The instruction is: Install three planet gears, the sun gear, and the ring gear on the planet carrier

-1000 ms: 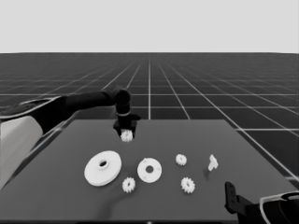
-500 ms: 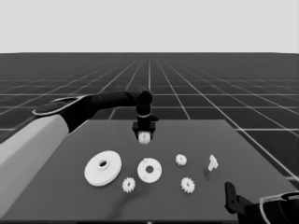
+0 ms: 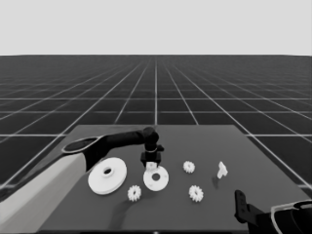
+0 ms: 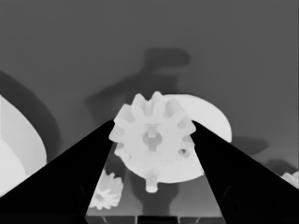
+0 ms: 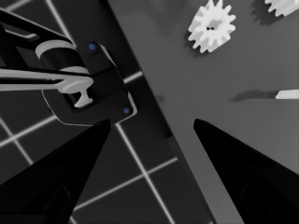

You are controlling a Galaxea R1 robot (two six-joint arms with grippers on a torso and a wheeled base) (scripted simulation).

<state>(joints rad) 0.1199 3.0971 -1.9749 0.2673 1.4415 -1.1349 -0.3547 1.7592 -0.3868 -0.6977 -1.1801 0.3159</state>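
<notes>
Gear [image 4: 153,136] clamped in left claw [image 3: 151,165] above the smaller round part [image 3: 156,179]; right claw [image 5: 152,128] wide

Surface [image 3: 253,161]: dark grey, matt, smooth, no grain or sheen.
Larger round part [image 3: 107,176] and smaller round part [image 3: 156,179]: plain white, matt, smooth faces.
Gears, e.g. held gear [image 4: 153,135]: same flat white, chalky look, no gloss; material cannot tell.
Thin white piece [image 3: 222,169]: white, matt.
Left gripper [image 3: 151,163] fingers [image 4: 65,186]: solid black, matt, featureless.
Left arm's rear part [image 3: 34,200]: pale grey, smooth, soft sheen.
</notes>
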